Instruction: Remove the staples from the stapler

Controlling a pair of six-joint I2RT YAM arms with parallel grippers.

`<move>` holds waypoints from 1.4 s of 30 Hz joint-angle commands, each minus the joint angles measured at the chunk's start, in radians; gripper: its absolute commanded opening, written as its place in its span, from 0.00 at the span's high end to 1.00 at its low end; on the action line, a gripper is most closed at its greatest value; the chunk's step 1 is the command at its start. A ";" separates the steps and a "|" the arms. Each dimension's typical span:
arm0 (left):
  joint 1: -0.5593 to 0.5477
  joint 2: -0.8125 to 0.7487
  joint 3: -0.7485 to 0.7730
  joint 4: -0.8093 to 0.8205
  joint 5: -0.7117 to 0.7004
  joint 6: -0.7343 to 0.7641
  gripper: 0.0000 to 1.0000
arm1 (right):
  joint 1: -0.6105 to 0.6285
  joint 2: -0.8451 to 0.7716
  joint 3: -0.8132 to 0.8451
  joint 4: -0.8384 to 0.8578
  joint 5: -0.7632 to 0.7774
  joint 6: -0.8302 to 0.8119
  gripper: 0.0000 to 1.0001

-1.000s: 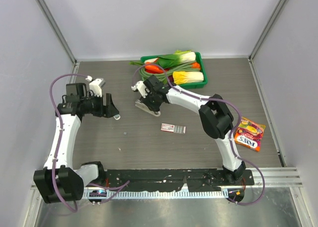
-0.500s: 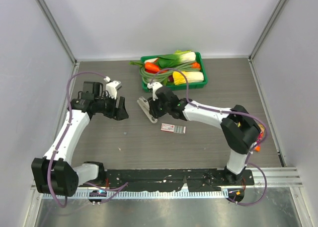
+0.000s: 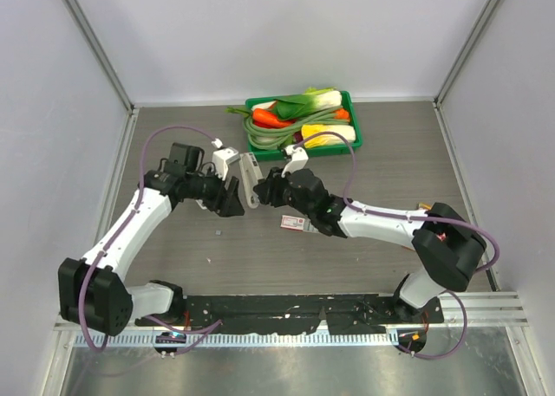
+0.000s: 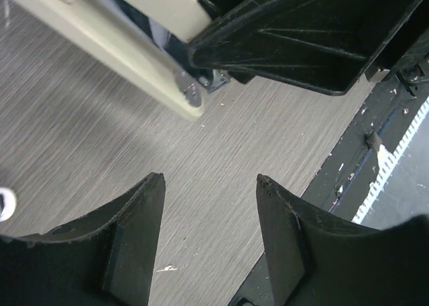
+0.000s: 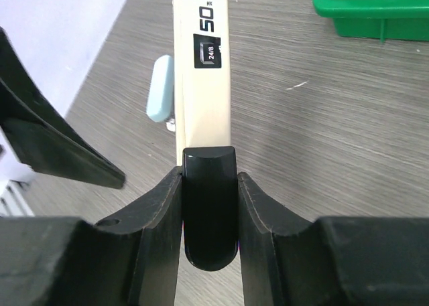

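The stapler (image 5: 204,85) is between the two arms, in the middle of the table (image 3: 364,175) and in front of the green tray (image 3: 355,129). It points away from the right gripper (image 5: 210,180), whose fingers are closed tightly on its black rear end. Its cream body and a pale blue object on the table beyond it are visible, but I cannot tell if the magazine is open. No staples are visible outside it, so I judge that the unloading itself is not yet done. The left gripper (image 4: 209,182) is just beside the held rear end of the stapler, with its fingers wide apart and nothing between them. It probably has to take the free end next. A small white-and-red packet (image 3: 302,223) lies near.
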 commanded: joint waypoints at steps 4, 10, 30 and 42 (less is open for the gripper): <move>-0.030 0.059 0.000 0.055 0.046 0.043 0.38 | 0.011 -0.093 -0.037 0.301 0.052 0.199 0.99; -0.032 0.064 -0.008 0.107 0.043 0.065 0.30 | 0.017 -0.102 -0.054 0.310 0.030 0.217 0.99; -0.046 0.082 -0.003 0.141 0.037 0.088 0.65 | 0.045 -0.093 -0.086 0.373 -0.017 0.276 0.99; -0.052 0.062 -0.062 0.228 -0.251 0.140 0.78 | 0.045 -0.141 -0.126 0.270 -0.037 0.214 0.99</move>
